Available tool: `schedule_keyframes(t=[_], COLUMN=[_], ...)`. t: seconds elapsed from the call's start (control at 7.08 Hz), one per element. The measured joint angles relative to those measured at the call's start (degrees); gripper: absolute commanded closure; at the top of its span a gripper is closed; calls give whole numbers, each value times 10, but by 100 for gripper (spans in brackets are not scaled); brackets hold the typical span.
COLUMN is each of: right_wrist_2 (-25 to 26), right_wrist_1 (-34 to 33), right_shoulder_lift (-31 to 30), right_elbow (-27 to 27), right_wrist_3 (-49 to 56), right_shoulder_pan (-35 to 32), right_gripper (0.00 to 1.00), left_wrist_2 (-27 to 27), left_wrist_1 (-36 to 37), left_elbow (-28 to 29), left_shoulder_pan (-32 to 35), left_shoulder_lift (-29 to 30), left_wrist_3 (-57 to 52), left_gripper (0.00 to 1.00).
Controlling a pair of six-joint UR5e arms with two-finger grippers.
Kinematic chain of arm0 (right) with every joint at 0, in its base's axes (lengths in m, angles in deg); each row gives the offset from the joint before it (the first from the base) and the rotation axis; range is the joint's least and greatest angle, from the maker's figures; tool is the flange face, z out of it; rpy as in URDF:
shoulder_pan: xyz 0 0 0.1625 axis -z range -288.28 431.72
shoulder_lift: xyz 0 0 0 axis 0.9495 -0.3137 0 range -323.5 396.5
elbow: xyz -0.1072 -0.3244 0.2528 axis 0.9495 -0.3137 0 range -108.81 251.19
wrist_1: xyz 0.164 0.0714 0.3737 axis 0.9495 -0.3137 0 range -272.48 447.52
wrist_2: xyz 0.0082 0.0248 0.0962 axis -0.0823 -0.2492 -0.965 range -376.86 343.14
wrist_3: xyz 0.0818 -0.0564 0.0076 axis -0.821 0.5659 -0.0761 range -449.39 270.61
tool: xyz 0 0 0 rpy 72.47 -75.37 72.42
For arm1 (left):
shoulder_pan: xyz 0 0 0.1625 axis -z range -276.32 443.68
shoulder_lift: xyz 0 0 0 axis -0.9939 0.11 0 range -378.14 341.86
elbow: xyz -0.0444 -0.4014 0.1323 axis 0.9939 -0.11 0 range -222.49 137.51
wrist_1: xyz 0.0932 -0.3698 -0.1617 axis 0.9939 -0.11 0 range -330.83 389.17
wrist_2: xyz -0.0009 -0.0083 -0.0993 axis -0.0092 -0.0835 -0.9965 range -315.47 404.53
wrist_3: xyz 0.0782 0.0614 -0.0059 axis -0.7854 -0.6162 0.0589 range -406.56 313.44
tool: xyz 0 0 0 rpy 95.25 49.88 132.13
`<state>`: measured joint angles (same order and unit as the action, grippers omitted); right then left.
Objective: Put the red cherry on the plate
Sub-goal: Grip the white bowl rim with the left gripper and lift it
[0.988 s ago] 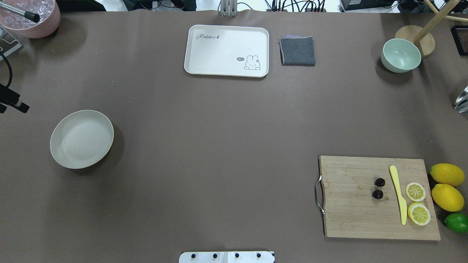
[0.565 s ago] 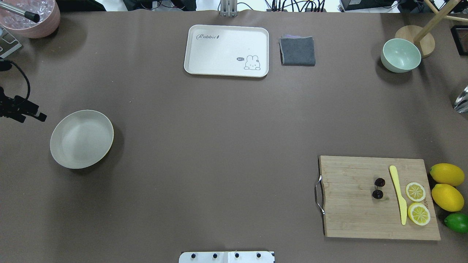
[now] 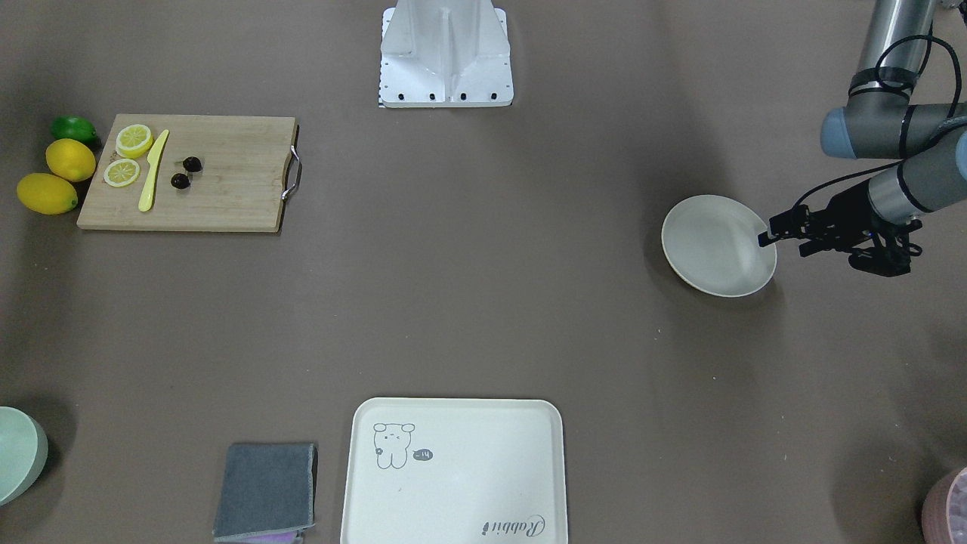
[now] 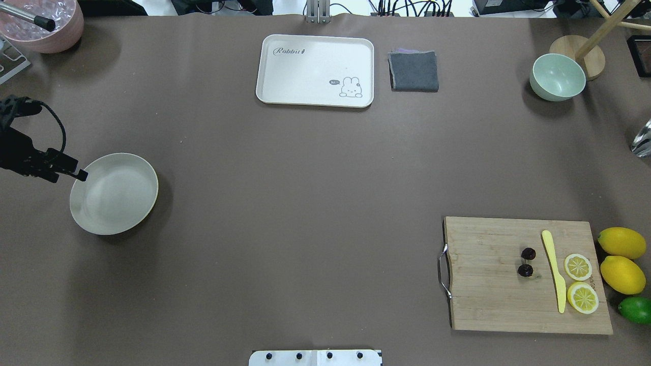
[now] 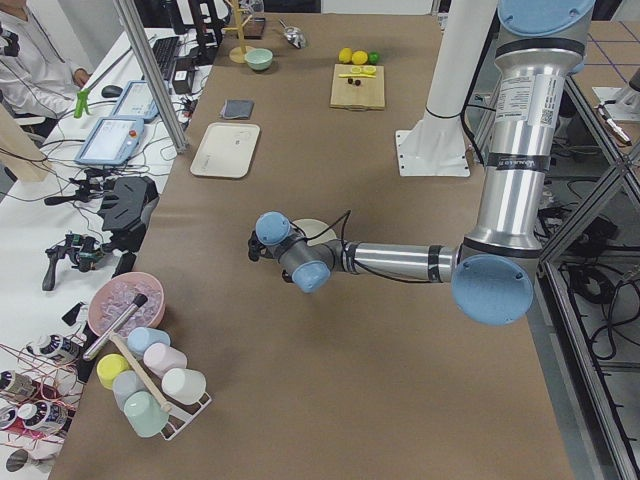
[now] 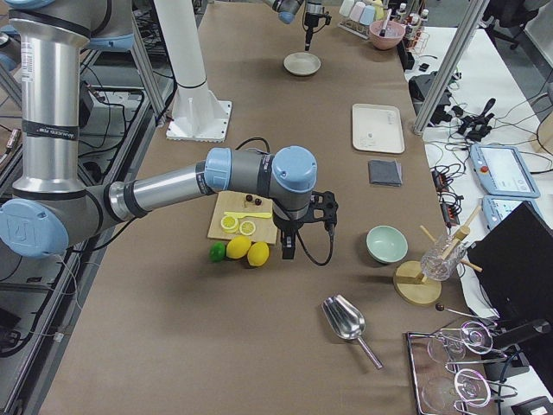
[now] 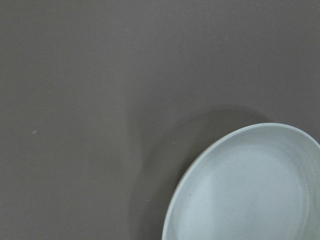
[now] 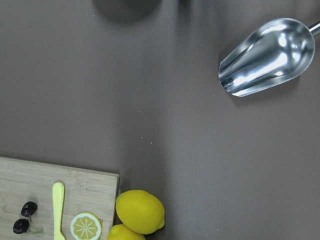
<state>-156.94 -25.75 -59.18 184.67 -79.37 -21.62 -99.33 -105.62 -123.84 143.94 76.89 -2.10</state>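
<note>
The red cherry [image 4: 526,262], two dark cherries on joined stems, lies on the wooden cutting board [image 4: 488,284] at the near right, left of a yellow knife [image 4: 554,272]. The right wrist view catches the red cherry [image 8: 25,218] at its lower left. The off-white plate [image 4: 114,195] sits at the left with nothing on it. My left gripper [image 4: 79,175] hangs over the plate's far left rim, fingers apart, holding nothing; the front view shows my left gripper [image 3: 764,239] beside the plate [image 3: 714,245]. My right gripper [image 6: 288,252] hovers past the lemons, empty, and I cannot tell whether it is open or closed.
Two lemon slices [image 4: 580,282], two lemons [image 4: 621,259] and a lime [image 4: 635,309] sit at the board's right end. A cream tray [image 4: 315,70], grey cloth [image 4: 414,71] and green bowl [image 4: 557,77] line the far side. A metal scoop [image 8: 267,57] lies right of the board.
My left gripper has come in from the table's left edge, moving right and nearer, and now reaches the plate's rim. The cherry and plate have not moved.
</note>
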Motion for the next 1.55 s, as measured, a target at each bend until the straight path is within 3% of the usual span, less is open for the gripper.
schedule_keyframes(t=[0.14, 0.42, 0.56, 0.85, 0.99, 1.55], right_wrist_2=[0, 0, 0, -1, -1, -1], right_wrist_1=[0, 1, 1, 0, 0, 0], right_shoulder_lift=[0, 0, 0, 0, 0, -1], right_elbow=[0, -1, -1, 0, 0, 0], right_wrist_3=[0, 0, 0, -1, -1, -1], right_shoulder_pan=[0, 0, 0, 0, 0, 0], right_gripper=[0, 0, 0, 0, 0, 0], left_wrist_2=[16, 35, 38, 37, 35, 30], left_wrist_1=[-22, -71, -86, -100, -109, -197], left_elbow=[6, 23, 26, 27, 27, 30], left_shoulder_pan=[-11, -29, -33, -34, -35, -36], left_shoulder_lift=[-2, -3, -4, -4, -5, -44], left_wrist_3=[15, 46, 59, 66, 64, 61], left_gripper=[12, 35, 55, 81, 100, 100])
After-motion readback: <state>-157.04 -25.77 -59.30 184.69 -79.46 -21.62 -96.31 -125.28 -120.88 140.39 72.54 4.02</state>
